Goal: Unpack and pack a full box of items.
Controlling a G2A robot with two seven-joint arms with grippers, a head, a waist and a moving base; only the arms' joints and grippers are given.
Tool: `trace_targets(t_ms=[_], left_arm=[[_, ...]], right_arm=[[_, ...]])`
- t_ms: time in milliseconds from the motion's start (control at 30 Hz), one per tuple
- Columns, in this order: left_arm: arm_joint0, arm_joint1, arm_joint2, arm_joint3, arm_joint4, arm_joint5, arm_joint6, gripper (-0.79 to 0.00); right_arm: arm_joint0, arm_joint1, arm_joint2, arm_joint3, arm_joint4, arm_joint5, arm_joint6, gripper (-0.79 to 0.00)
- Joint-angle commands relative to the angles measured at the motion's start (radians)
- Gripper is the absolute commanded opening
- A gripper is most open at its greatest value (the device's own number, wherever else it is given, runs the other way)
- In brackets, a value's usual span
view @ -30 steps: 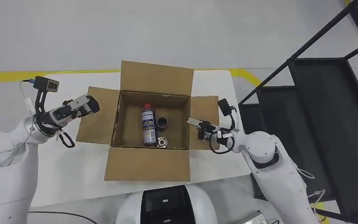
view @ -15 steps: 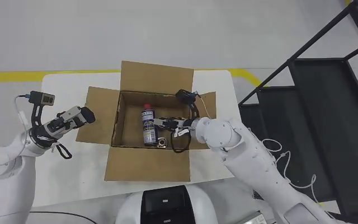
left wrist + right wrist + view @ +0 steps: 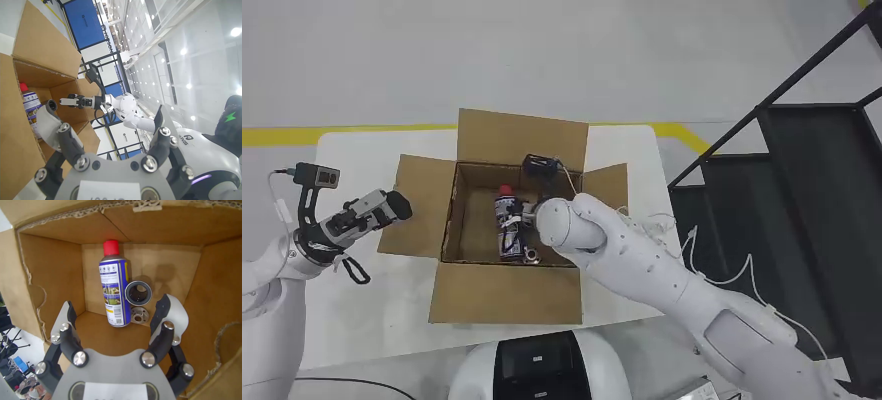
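Observation:
An open cardboard box (image 3: 507,292) stands on the white table (image 3: 362,300). Inside lies a blue spray can (image 3: 504,212) with a red cap, and a small metal flange (image 3: 532,255) rests by its base. In the right wrist view the can (image 3: 113,285), a black ring (image 3: 138,292) and the flange (image 3: 139,315) lie close together on the box floor. My right gripper (image 3: 119,311) (image 3: 519,225) hangs open inside the box, just short of the can, holding nothing. Left of the box, over its left flap edge, my left gripper (image 3: 104,121) (image 3: 402,205) is open and holds nothing.
The box's four flaps are spread outward, with its walls (image 3: 47,275) close around the right gripper. A black metal staircase (image 3: 802,180) stands right of the table. A yellow floor line (image 3: 342,131) runs behind it.
My right arm has swung from the box's right flap across into the box, bringing its gripper up to the spray can. The left arm drew back slightly, then stayed still.

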Motion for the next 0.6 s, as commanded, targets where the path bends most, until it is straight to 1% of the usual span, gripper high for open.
trace_targets(t_ms=[0, 333, 567], left_arm=[[0.000, 0.000, 0.000, 0.000, 0.000, 0.000, 0.000, 0.000], [0.000, 0.000, 0.000, 0.000, 0.000, 0.000, 0.000, 0.000], [0.000, 0.000, 0.000, 0.000, 0.000, 0.000, 0.000, 0.000]], right_arm=[[0.019, -0.021, -0.020, 0.049, 0.021, -0.009, -0.018, 0.000], [0.101, -0.136, -0.167, 0.285, 0.052, -0.088, -0.047, 0.000], [0.134, -0.200, -0.210, 0.416, 0.056, -0.130, -0.052, 0.000]])
